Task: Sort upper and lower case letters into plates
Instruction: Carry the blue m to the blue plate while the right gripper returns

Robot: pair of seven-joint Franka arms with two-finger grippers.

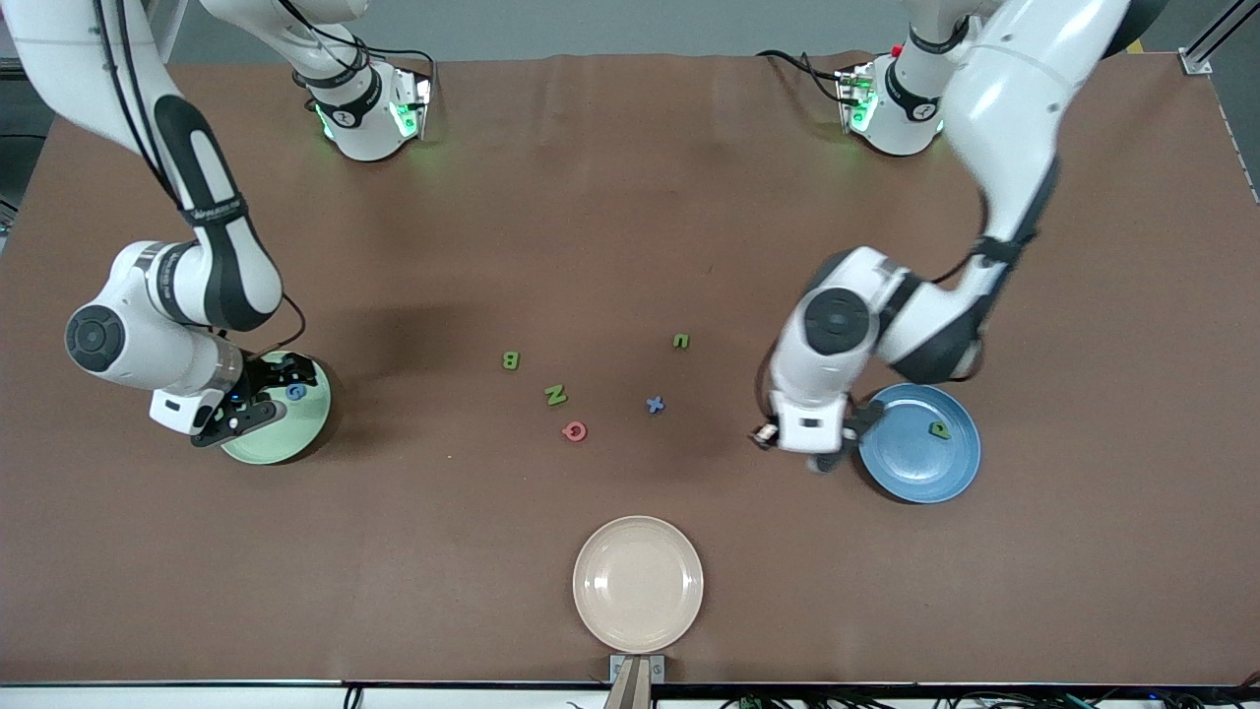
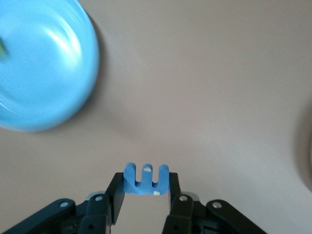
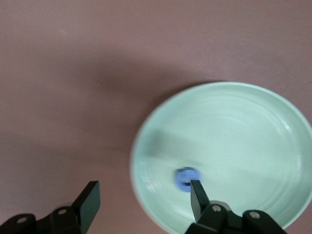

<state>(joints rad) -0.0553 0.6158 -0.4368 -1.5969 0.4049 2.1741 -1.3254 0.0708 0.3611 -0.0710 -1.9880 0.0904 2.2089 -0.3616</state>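
My left gripper [image 1: 822, 455] is shut on a blue three-pronged letter [image 2: 145, 178]; its hand [image 2: 145, 189] hangs over the table just beside the blue plate [image 1: 906, 465], which also shows in the left wrist view [image 2: 44, 63]. A green letter [image 1: 940, 429] lies in the blue plate. My right gripper [image 1: 279, 396] is open and empty over the rim of the pale green plate [image 1: 295, 435]. In the right wrist view the gripper [image 3: 145, 191] is above that plate [image 3: 234, 131], where a blue letter [image 3: 186, 178] lies; the letter also shows in the front view [image 1: 295, 391].
Loose letters lie mid-table: a green B [image 1: 511, 360], a green N [image 1: 556, 395], a red round letter [image 1: 575, 431], a blue x [image 1: 656, 404] and a small green letter [image 1: 681, 341]. A cream-beige plate [image 1: 638, 583] sits near the front edge.
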